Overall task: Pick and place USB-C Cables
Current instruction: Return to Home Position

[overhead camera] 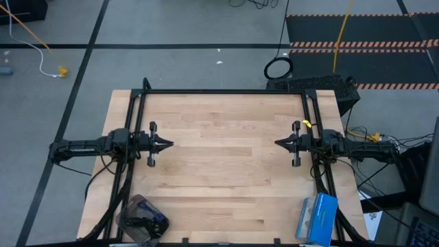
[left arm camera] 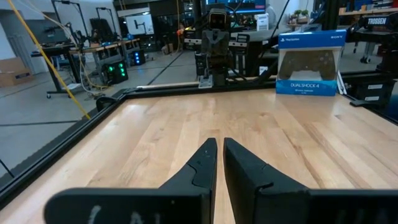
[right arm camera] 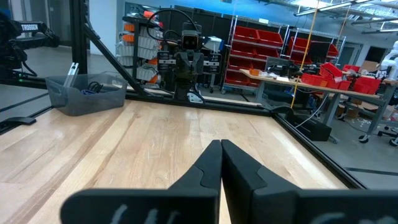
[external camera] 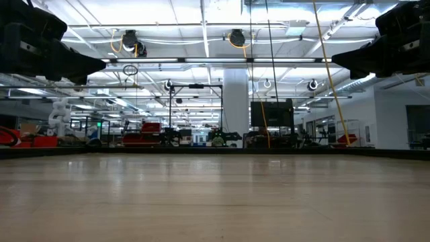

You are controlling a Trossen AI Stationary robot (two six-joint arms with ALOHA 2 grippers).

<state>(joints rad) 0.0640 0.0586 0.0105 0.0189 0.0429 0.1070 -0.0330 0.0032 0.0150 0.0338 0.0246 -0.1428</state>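
Note:
The USB-C cables lie in a clear plastic bin (overhead camera: pixel 140 218) at the table's near-left corner. Black loops (right arm camera: pixel 93 87) show through its wall in the right wrist view, and a purple-blue strand (overhead camera: pixel 158 221) shows in the high view. My left gripper (overhead camera: pixel 168 144) hovers at the table's left side, shut and pointing toward the centre. Its fingers (left arm camera: pixel 220 149) hold nothing. My right gripper (overhead camera: pixel 279 143) mirrors it at the right side, also shut, with nothing between its fingers (right arm camera: pixel 221 149). Both are far from the bin.
A blue game-controller box (overhead camera: pixel 317 218) stands at the near-right corner and shows again in the left wrist view (left arm camera: pixel 311 62). A black frame (overhead camera: pixel 223 92) runs along the far edge and both sides. A thick black ring coil (overhead camera: pixel 278 68) and a yellow cord (overhead camera: pixel 339 34) lie on the floor beyond.

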